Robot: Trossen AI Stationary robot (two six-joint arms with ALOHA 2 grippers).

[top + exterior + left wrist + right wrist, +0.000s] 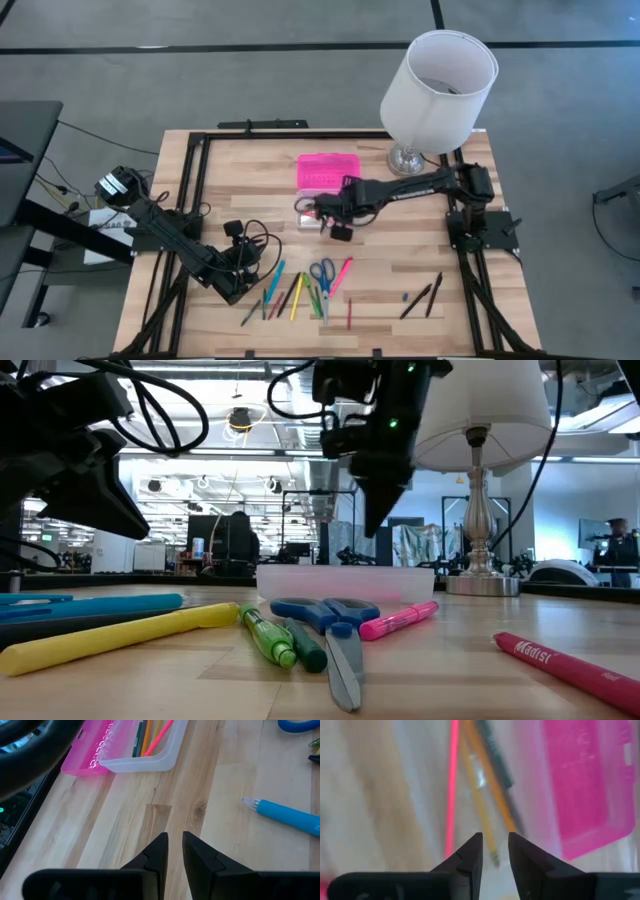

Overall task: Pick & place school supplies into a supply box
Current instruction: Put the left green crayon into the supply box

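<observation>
The right hand (495, 851), fingers slightly parted and holding nothing, hangs over the pencils (485, 795) in the supply box (325, 180).

Bright supplies are showing against a pale striped wood desk (400, 270).

The supply box (322, 180) is showing a hot pink lid (328, 170) and a clear base (150, 757), with pink, orange, yellow and dark green pencils (485, 775) lying in it. The scissors (335, 625) are showing blue handles. Near the front edge a yellow marker (110, 640), a blue marker (287, 815), a green pen (268, 635), a pink highlighter (400, 620) and a red marker (570, 665) are lying. The lamp (437, 85) is wearing a white shade on a silver base. Both claws are looking black.
</observation>
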